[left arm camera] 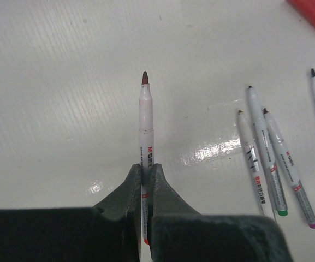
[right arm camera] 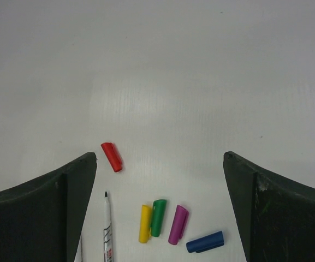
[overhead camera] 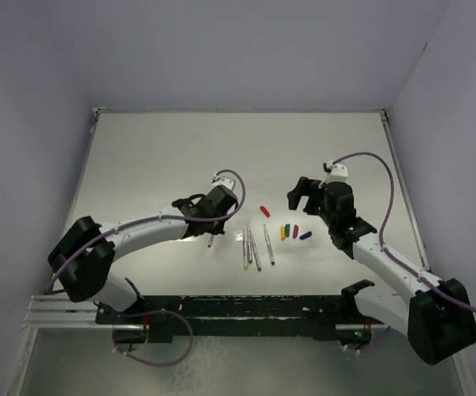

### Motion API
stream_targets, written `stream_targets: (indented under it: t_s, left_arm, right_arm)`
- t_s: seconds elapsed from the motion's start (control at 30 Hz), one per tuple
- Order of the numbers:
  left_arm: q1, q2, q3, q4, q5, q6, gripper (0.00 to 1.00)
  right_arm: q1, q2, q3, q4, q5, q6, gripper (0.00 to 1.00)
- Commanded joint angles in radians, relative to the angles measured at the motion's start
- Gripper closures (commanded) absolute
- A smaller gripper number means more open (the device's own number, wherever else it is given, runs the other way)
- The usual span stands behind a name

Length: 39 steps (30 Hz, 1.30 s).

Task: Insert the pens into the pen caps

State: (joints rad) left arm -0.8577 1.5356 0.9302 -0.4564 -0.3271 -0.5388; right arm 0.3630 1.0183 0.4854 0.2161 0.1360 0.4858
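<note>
Left gripper (left arm camera: 145,170) pinches a thin white red-tipped marker pen (left arm camera: 145,117) by its tail, tip jutting ahead, apparently for capping. Right gripper (right arm camera: 160,158) hangs spread wide, the short red plastic cap (right arm camera: 112,156) lying on the counter (right arm camera: 201,82) to its left.

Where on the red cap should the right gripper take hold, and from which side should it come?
Probably the middle of the red cap, from above, pinched across its narrow width. It lies flat, clear of the other caps, so both long sides are free.
</note>
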Motion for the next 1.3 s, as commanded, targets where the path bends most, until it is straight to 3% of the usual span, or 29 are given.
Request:
stream_targets:
  t_s: [0.0, 0.23, 0.83, 0.87, 1.0, 1.1, 1.2, 1.27]
  left_arm:
    - [0.005, -0.094, -0.027, 0.092, -0.038, 0.030, 1.00]
    - [0.005, -0.161, -0.088, 0.152, -0.036, 0.002, 1.00]
    - [0.005, -0.243, -0.138, 0.134, -0.106, -0.002, 1.00]
    - [0.005, -0.248, -0.139, 0.131, -0.108, -0.002, 1.00]
    - [0.005, -0.269, -0.145, 0.125, -0.120, -0.003, 1.00]
    - [0.006, -0.282, -0.146, 0.122, -0.122, -0.005, 1.00]
    - [0.005, -0.288, -0.149, 0.127, -0.117, -0.007, 1.00]
    - [0.005, -0.287, -0.150, 0.127, -0.111, -0.008, 1.00]
  right_arm:
    - [0.038, 0.076, 0.073, 0.031, 0.043, -0.072, 0.00]
    - [0.075, 0.274, 0.191, -0.005, -0.029, -0.146, 0.00]
    - [0.077, 0.518, 0.353, -0.043, -0.286, -0.145, 0.00]
    - [0.076, 0.519, 0.352, -0.040, -0.294, -0.145, 0.01]
    - [0.076, 0.509, 0.342, -0.016, -0.308, -0.148, 0.27]
    - [0.076, 0.494, 0.325, -0.001, -0.299, -0.143, 0.17]
    - [0.077, 0.504, 0.330, -0.012, -0.307, -0.149, 0.32]
    - [0.085, 0.506, 0.320, -0.006, -0.293, -0.156, 0.36]
